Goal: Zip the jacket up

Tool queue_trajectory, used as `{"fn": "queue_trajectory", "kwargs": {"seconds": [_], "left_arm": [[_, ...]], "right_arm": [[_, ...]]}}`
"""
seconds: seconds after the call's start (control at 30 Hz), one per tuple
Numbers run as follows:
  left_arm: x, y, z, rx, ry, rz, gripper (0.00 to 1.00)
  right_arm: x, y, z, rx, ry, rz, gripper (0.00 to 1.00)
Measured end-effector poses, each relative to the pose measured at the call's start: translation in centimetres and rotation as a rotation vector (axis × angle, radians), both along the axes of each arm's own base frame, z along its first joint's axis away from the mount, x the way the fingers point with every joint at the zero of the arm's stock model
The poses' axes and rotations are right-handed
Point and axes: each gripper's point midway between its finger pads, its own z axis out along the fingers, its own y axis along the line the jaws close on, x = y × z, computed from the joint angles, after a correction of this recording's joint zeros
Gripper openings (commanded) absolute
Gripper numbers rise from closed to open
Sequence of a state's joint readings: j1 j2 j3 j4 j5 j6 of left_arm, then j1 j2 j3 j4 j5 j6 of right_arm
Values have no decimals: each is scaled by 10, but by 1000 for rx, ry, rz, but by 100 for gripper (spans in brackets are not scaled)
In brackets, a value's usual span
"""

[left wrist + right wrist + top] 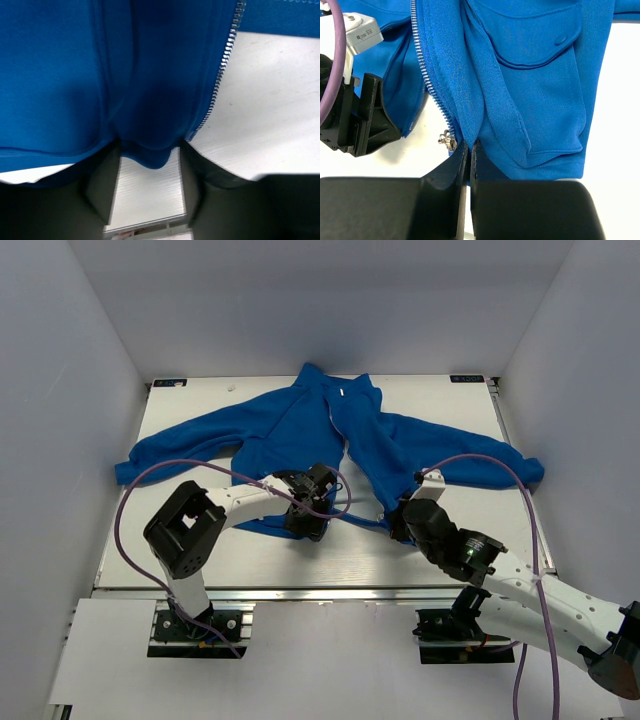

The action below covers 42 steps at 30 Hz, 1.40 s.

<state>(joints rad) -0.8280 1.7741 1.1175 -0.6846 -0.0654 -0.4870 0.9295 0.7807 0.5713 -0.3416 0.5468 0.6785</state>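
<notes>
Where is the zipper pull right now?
In the right wrist view, the zipper pull hangs at the lower end of the zipper teeth on the jacket, immediately image-left of the right claw.

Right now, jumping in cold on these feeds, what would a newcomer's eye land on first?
The royal-blue fleece jacket stands out first, spread across the white table with its front unzipped. At its near hem, the right gripper pinches the edge beside the small metal zipper pull. The left gripper straddles a fold of fabric by the silver zipper teeth.
</notes>
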Motion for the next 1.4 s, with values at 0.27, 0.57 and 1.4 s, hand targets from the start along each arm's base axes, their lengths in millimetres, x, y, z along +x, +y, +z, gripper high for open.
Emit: {"fn": "queue_trajectory", "kwargs": {"seconds": [0.27,0.57,1.4], "left_arm": [[1,-6,-1,-5,-6,-10,32],[-1,-20,0,-43,-7,-52,0],[1,-28,18,-79,-29,-85,80]], "right_arm": [[-1,-1,-10,-25,20,1,0],[-2,0,-14,-33,31,5,0],[-2,1,-14,-31,35,7,0]]}}
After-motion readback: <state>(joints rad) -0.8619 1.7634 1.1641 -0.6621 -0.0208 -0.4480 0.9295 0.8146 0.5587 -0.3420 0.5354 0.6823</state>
